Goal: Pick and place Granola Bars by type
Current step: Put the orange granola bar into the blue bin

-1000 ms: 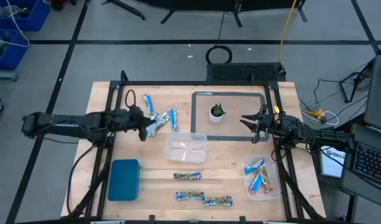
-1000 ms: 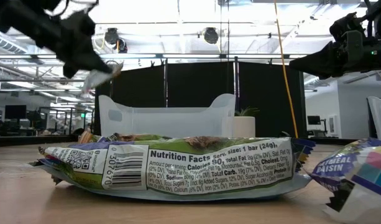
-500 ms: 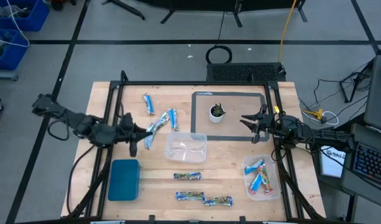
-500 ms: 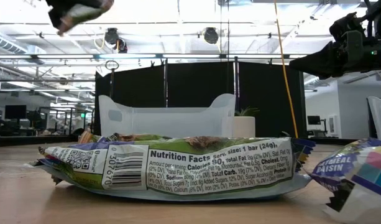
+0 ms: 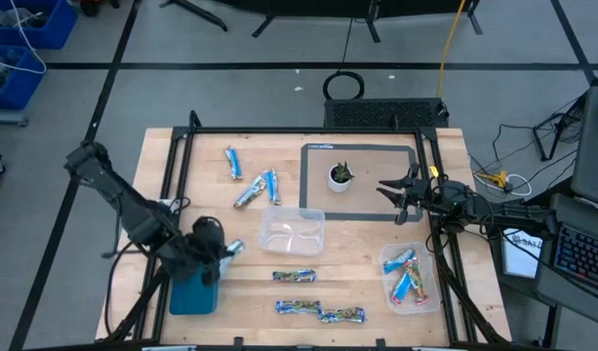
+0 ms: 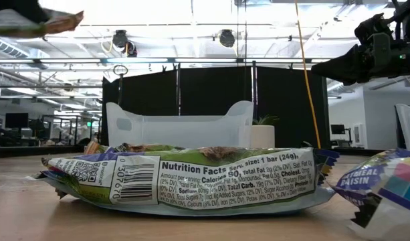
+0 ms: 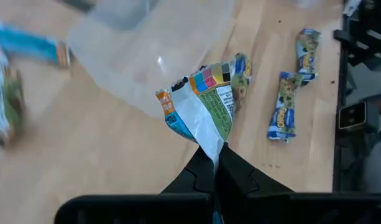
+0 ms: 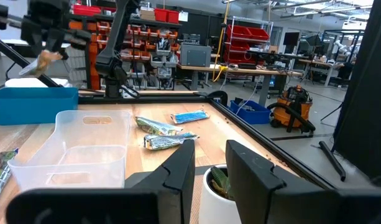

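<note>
light: bright, overhead ceiling lamps | glare: ceiling, low view | blur: left wrist view edges

Left arm: reaches in from the counter's left edge, running diagonally toward the near-left part of the counter.
Left end effector (image 5: 216, 255): held above the near-left area of the counter, angled downward; its two dark fingers (image 7: 206, 174) are pressed together, pinching the tail of a wrapped bar (image 7: 206, 109) that sticks out past the fingertips.
Left wrist: tilted so the fingers point down and forward across the counter.
Right arm: stretched in from the right side of the counter, lying roughly level, well apart from the left arm.
Right end effector (image 5: 394, 199): hovers at the right-hand side of the counter, its fingers (image 8: 178, 171) parted with a clear gap and nothing between them.
</note>
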